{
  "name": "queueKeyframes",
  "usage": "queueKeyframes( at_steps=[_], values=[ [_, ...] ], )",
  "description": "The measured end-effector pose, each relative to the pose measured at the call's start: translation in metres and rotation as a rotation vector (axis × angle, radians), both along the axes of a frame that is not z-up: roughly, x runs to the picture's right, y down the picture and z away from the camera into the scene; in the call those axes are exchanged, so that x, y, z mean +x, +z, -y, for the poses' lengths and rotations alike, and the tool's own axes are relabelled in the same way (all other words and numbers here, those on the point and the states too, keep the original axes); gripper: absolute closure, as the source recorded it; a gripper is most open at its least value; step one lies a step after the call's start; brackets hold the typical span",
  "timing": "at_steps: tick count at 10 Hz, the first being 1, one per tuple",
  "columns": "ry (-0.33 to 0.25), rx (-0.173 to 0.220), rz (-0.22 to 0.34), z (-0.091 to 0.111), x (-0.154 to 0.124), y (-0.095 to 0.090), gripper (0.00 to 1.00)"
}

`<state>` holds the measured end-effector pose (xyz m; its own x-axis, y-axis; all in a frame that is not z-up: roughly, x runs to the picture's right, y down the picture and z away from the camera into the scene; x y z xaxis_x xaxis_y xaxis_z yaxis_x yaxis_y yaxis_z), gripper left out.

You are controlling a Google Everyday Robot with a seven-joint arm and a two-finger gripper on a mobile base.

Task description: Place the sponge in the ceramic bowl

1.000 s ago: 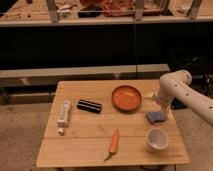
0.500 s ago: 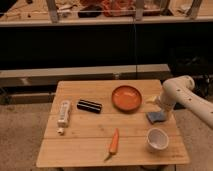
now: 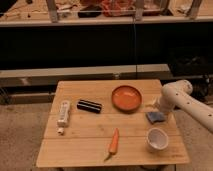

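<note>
The sponge point(image 3: 155, 117), a small flat blue-grey pad, lies on the wooden table point(image 3: 80, 150) near its right edge. The ceramic bowl point(image 3: 126, 97), a shallow orange dish, sits left of and behind it. My white arm point(image 3: 176, 96) reaches in from the right. Its gripper point(image 3: 152, 104) hangs just above and behind the sponge, between the sponge and the bowl's right rim. Nothing shows in its grasp.
A white cup point(image 3: 157, 139) stands in front of the sponge. A carrot point(image 3: 114, 142) lies at the table's front middle, a black oblong object point(image 3: 89, 105) left of the bowl, and a white tube point(image 3: 63, 112) at the left. Dark shelving runs behind the table.
The arm's elbow has shifted down. The sponge and the other things on the table have not moved.
</note>
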<state>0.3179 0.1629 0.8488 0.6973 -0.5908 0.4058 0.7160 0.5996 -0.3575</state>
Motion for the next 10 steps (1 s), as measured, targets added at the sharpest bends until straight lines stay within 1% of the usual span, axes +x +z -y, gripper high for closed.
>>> queueKeyframes(
  at_steps=[2,10],
  values=[
    [-0.015,-0.006,0.002,-0.007,-0.001,0.003,0.2],
    [-0.022,-0.017,-0.004,-0.015,0.001,0.0,0.2]
  ],
)
